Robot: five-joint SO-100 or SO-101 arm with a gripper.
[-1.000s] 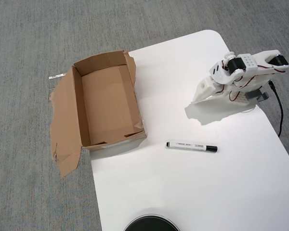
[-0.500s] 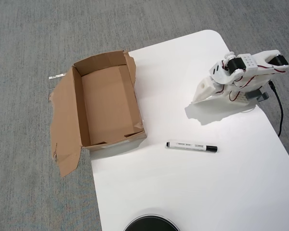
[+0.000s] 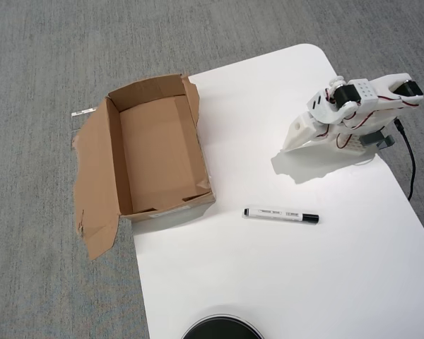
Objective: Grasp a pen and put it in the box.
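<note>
Pen [image 3: 280, 215] flat, long axis left-right in overhead view, cap rightward.

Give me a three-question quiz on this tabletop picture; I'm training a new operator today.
1. True or false: the pen already lies inside the box.
2. In the overhead view, the pen's black cap points A) toward the box, B) away from the box?
3. What does the gripper hold?

Key: 1. False, it lies on the white table, beside the box. 2. B. 3. Nothing visible; it is apart from the pen.
</note>
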